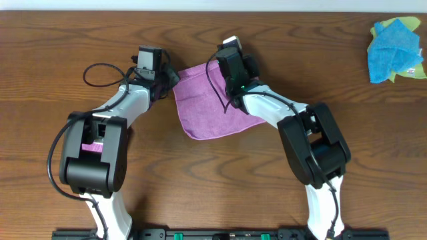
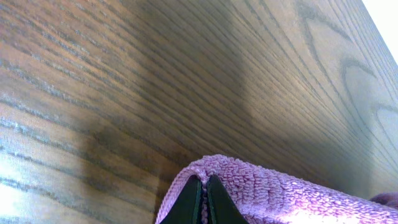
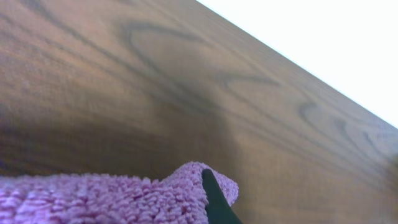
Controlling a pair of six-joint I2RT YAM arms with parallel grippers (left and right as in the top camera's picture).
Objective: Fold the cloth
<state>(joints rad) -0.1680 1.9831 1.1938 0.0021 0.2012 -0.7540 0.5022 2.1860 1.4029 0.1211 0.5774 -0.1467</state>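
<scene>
The purple cloth (image 1: 210,103) lies in the middle of the wooden table, its two far corners raised. My left gripper (image 1: 171,80) is shut on the cloth's far left corner. In the left wrist view its two dark fingertips (image 2: 204,179) pinch the hem, and the cloth (image 2: 280,193) drapes off to the right. My right gripper (image 1: 229,52) is shut on the far right corner. In the right wrist view only one dark finger (image 3: 212,194) shows, with the cloth (image 3: 93,196) folded over the other, so the right gripper (image 3: 205,182) is partly hidden.
A crumpled bright blue cloth (image 1: 392,48) sits on a yellow-green cloth (image 1: 408,71) at the far right of the table (image 1: 80,33). Both arm bases stand at the near edge. The table's far edge (image 3: 292,65) runs close behind the right gripper.
</scene>
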